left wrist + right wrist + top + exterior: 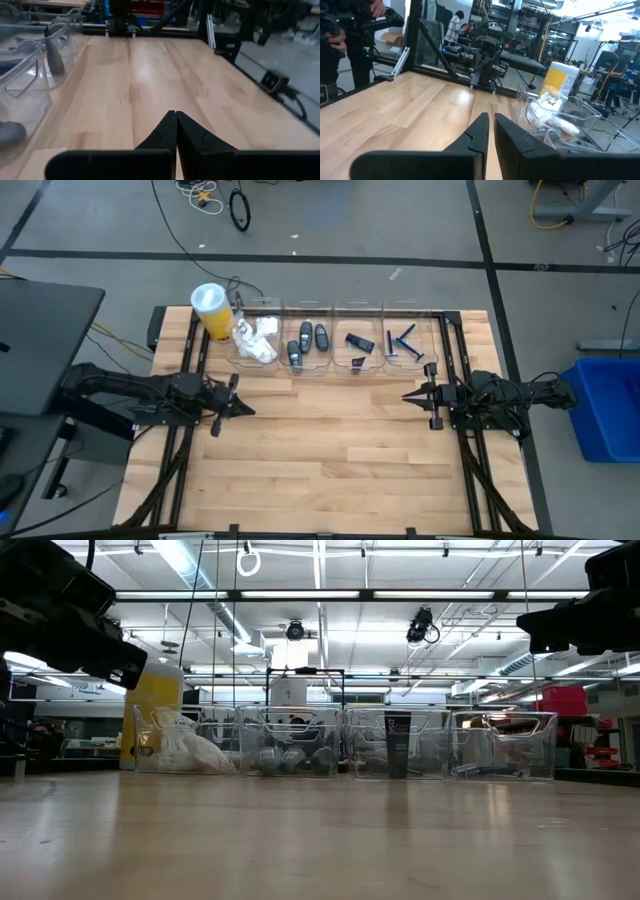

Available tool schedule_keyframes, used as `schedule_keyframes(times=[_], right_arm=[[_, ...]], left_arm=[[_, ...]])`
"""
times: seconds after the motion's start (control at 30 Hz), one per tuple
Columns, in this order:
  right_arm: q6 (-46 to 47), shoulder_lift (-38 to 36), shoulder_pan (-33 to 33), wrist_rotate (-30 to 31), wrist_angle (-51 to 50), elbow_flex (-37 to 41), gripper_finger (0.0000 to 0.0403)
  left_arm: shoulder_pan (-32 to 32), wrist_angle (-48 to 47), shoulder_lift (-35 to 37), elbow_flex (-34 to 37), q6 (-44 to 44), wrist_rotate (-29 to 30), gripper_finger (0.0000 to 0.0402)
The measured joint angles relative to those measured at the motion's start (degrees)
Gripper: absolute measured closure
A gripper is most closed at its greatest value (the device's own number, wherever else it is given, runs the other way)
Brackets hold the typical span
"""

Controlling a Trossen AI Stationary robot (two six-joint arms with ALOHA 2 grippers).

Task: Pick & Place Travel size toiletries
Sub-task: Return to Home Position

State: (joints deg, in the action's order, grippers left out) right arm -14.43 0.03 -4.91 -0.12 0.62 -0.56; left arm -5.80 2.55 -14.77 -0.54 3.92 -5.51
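Pale wooden table [320, 470], with a row of four clear bins [332, 308] along its far edge. Left gripper [246, 408] raised above the wood on the left side, fingers pressed together, holding nothing. Right gripper [408, 396] opposite, fingers all but together with a thin slit between them, likewise holding nothing. Toiletries in the bins, beyond both grippers and apart from them: white packets [256, 340] leftmost, then grey oval pieces [308, 342], grey rectangular pieces [360, 342], and blue razors [404, 346] rightmost.
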Motion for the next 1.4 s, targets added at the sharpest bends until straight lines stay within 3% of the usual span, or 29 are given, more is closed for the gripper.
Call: schedule_keyframes(times=[0.23,0.73,1.4], right_arm=[[-0.01,0.00,0.00,0.00,0.00,0.00,0.0364],[0.01,0.00,0.00,0.00,-0.02,0.00,0.0365],[0.01,0.00,0.00,0.00,-0.02,0.00,0.0363]], left_arm=[[0.00,-0.24,3.83,0.00,5.63,0.37,0.0394],[0.00,-0.08,14.68,0.07,5.40,2.42,0.0387],[-0.28,1.90,14.56,0.07,5.31,2.22,0.0387]])
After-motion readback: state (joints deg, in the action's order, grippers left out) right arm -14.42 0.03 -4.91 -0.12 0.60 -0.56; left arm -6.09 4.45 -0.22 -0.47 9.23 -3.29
